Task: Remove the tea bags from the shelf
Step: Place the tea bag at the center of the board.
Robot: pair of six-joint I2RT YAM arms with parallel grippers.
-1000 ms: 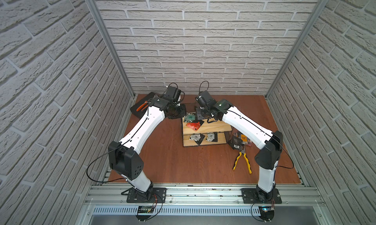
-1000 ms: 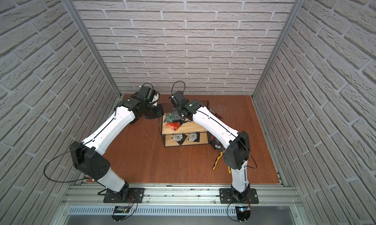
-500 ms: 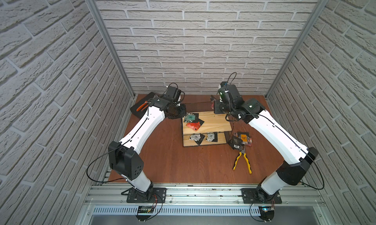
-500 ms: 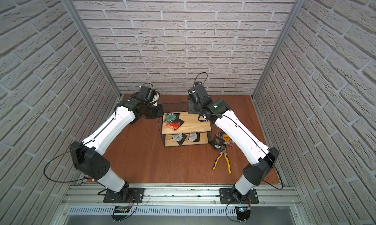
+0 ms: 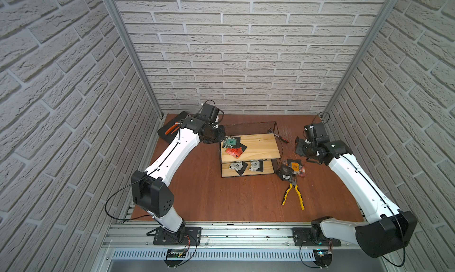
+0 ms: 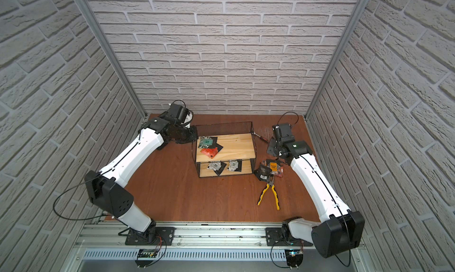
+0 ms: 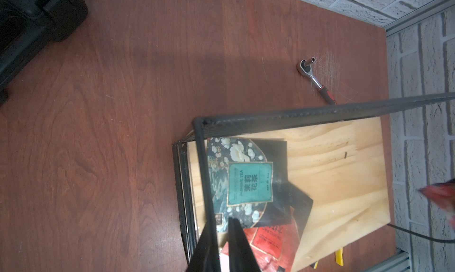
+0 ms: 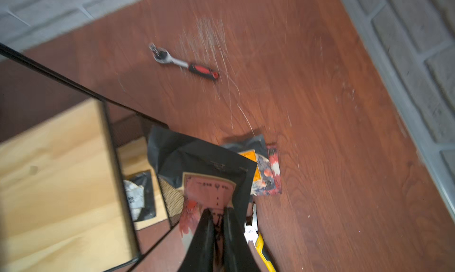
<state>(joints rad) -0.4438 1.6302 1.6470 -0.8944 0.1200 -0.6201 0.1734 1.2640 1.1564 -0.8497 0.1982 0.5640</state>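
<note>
Both top views: two-tier pine-board black-mesh shelf (image 5: 261,145); green-label flat sachet (image 5: 230,142), red crinkly sachet (image 5: 235,152) on upper board, 9 o'clock end; L wrist: left gripper (image 7: 220,231) nearly closed, empty, at shelf's 9 o'clock edge; R wrist: right gripper (image 8: 218,221) clamps black pink-label sachet (image 8: 209,165), shelf's 3 o'clock.

Floral tea bag (image 7: 248,182), upper board of the shelf (image 7: 332,165): teal gold-edged label reading "JASMINE TEA", with the four Chinese characters 茉莉花茶 printed large beside it. Red sachet (image 7: 268,241) lying partly under it: framed label with rows of small print, too fine to read. Black sachet (image 8: 204,165), orange-labelled sachet (image 8: 264,179) and the round white tag (image 8: 250,234) on the pliers (image 8: 261,246): printing present, blurred, illegible.
</note>
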